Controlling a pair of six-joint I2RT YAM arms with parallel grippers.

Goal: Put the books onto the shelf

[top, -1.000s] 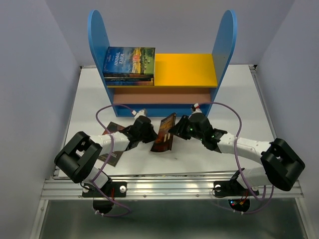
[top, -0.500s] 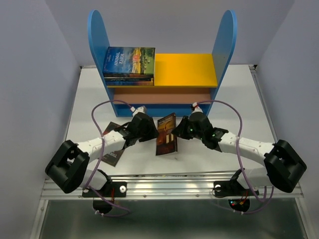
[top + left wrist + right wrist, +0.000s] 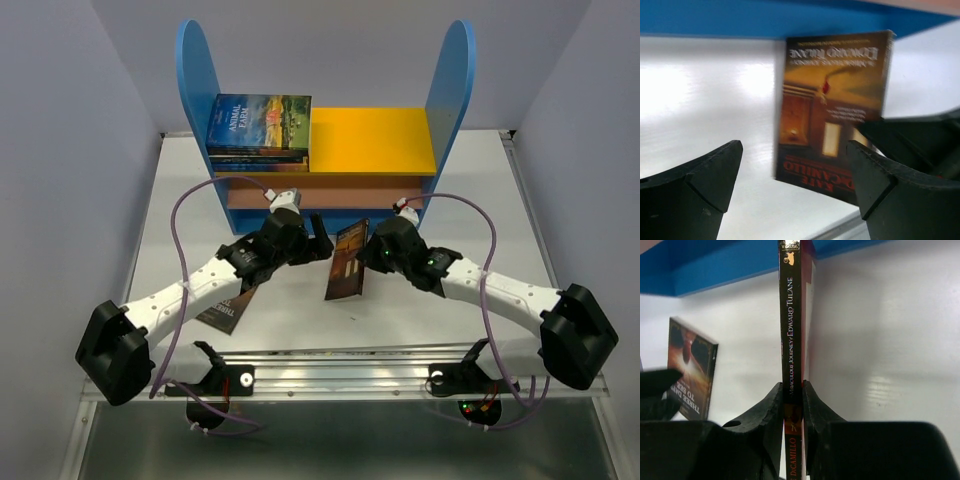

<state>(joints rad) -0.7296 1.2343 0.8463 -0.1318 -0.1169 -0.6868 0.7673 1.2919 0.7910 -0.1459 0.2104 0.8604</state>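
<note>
A dark orange-brown book (image 3: 347,260) hangs just above the table in front of the shelf (image 3: 325,190), with my right gripper (image 3: 372,254) shut on its spine. The right wrist view shows the spine (image 3: 791,330) pinched between the pads, right gripper (image 3: 793,400). My left gripper (image 3: 318,240) stands open just left of the book, apart from it. In the left wrist view the cover (image 3: 832,105) sits beyond the spread left gripper (image 3: 795,170). A stack of books (image 3: 258,125) lies on the yellow top board's left half. Another book (image 3: 226,311) lies on the table under my left arm.
The shelf's blue base (image 3: 740,17) runs close behind the held book. The lying book (image 3: 690,365) shows at the left in the right wrist view. The yellow board's right half (image 3: 375,140) is bare. A metal rail (image 3: 340,375) lines the table's near edge.
My left gripper has opened, let go of the orange-brown book and risen. The right gripper has shut on the book's spine and shifted it slightly right.
</note>
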